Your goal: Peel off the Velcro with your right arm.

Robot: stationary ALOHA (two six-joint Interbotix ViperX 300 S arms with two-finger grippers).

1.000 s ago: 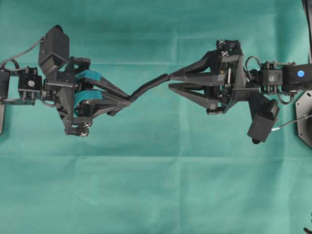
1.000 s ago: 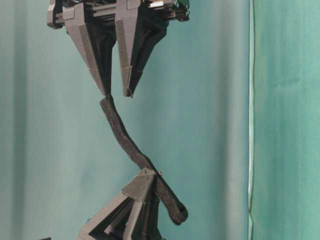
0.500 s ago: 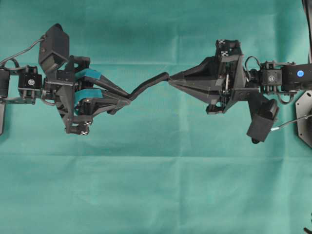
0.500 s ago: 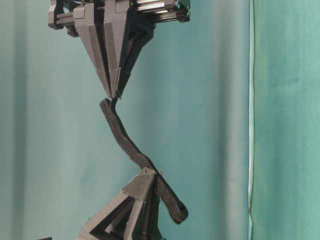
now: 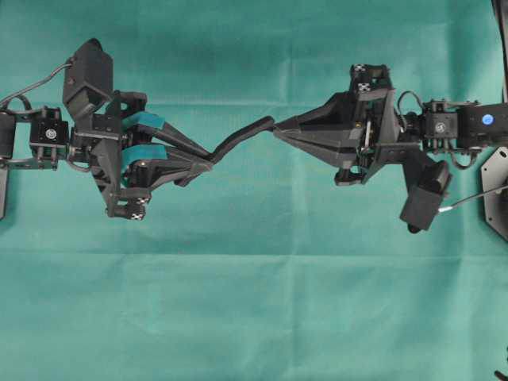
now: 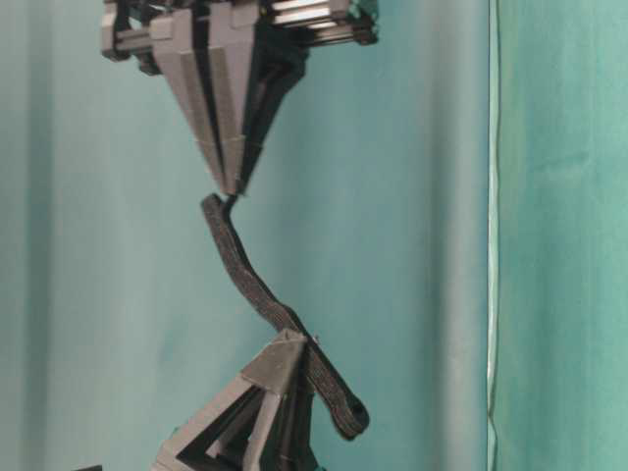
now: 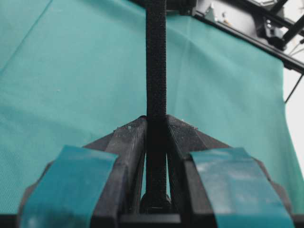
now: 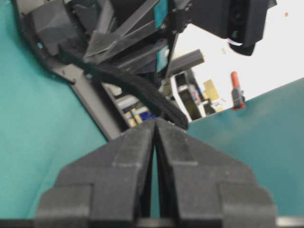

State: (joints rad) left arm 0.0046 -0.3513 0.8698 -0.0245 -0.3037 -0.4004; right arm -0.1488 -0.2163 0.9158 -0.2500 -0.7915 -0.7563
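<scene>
The Velcro is a thin black strip hanging in the air between my two grippers. My left gripper, with teal tape on its fingers, is shut on the strip partway along. In the left wrist view the Velcro runs straight up out of those jaws. Its rounded knob end sticks out past the left gripper. My right gripper, dark grey and pointed, is shut at the strip's other end. In the table-level view a thin flap of that end reaches into the right gripper. The right gripper shows its jaws pressed together.
Green cloth covers the table below both arms. A vertical cloth seam runs down the right side of the table-level view. A black plate lies at the table's right edge, beside the right arm's wrist camera.
The right gripper's jaws stood apart a second ago and have closed on the strip's free end. The left gripper and the rest of the strip have barely moved.
</scene>
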